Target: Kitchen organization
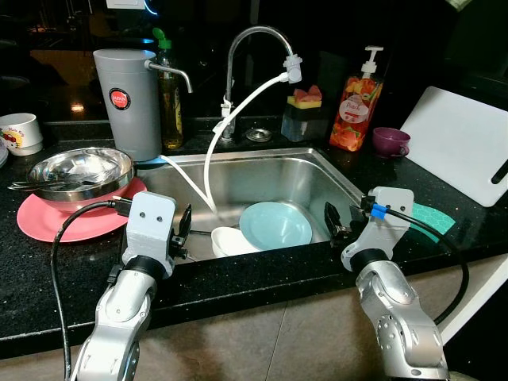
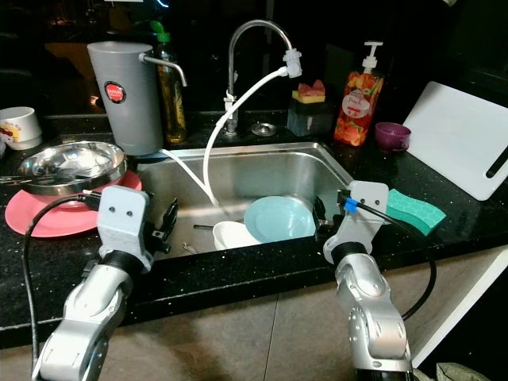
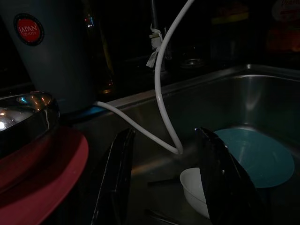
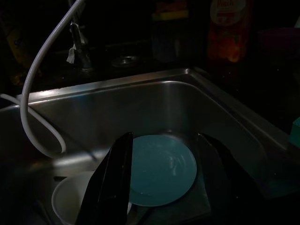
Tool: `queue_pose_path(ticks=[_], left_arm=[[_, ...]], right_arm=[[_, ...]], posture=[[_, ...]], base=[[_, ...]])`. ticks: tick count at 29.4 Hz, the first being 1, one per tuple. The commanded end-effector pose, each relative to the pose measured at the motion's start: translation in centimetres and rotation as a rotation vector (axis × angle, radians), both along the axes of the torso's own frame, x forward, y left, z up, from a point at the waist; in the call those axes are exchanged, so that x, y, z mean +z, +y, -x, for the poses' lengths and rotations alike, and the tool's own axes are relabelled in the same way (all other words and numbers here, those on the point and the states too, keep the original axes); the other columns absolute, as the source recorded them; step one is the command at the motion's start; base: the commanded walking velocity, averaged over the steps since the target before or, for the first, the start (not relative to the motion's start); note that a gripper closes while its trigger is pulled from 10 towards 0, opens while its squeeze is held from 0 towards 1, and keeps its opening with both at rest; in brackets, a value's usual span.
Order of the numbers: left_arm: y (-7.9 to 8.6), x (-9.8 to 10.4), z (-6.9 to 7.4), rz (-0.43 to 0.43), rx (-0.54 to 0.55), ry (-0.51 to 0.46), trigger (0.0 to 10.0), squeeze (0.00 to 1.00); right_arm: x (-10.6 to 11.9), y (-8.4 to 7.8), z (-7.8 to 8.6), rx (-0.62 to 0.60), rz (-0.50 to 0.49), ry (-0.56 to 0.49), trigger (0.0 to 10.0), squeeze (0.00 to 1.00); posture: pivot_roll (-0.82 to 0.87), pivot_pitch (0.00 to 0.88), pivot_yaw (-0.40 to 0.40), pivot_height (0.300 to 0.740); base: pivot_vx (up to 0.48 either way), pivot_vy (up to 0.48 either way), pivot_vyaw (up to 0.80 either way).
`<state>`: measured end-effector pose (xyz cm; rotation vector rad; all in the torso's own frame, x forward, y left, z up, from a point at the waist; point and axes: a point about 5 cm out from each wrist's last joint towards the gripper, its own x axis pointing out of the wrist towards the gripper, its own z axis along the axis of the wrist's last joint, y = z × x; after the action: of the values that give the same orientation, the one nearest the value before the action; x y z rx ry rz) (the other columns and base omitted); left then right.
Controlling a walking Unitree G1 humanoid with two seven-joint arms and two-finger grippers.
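- Steel sink point(image 1: 333, 171) holds the task's dishes: a light blue plate point(image 1: 275, 224) lies on the floor of the basin, and a white bowl point(image 1: 232, 241) sits touching it at its 8 o'clock edge.
- Left end effector point(image 1: 185, 230) hangs over the sink's front-left rim, fingers spread and holding nothing; right end effector point(image 1: 335, 222) hovers at the plate's 3 o'clock side, also released and empty.
- A white hose point(image 1: 238, 107) loops from the tap point(image 1: 252, 40) down into the basin, bending just at 11 o'clock of the bowl and running back up to the grey water filter. An end effector reaching for the bowl could snag it and tug the tap fitting loose.
- The plate lies nearly flat on smooth steel, so I judge that fingers closing on its rim may slip or push it against the bowl.
- At 9 o'clock of the sink a steel bowl point(image 1: 79, 171) rests on a pink plate point(image 1: 59, 218) close to the left arm's cable; a swing outward could knock it along the tabletop point(image 1: 254, 274).
- A green sponge point(image 1: 432, 216) lies near the right wrist and could be brushed off.
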<state>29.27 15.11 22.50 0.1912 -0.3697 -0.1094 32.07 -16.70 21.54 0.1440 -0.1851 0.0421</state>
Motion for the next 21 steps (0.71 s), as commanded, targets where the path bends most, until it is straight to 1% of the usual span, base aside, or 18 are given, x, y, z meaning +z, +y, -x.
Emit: queue_pose_path(ticks=[1,21], left_arm=[[-0.41,-0.25,-0.16,-0.011,-0.012,0.006,10.0,0.00],[-0.64,-0.38,-0.23,-0.023,-0.013,0.005,10.0,0.00]], right_arm=[[-0.06,0.00,-0.03,-0.001,-0.006,-0.004,10.0,0.00],[-0.03,0.21,-0.19,0.008,-0.007,-0.007,10.0,0.00]], posture=[[0.13,0.067,-0.056,0.740],[0.14,0.054,-0.058,0.740]], base=[[0.000,0.000,0.00],[0.000,0.000,0.00]])
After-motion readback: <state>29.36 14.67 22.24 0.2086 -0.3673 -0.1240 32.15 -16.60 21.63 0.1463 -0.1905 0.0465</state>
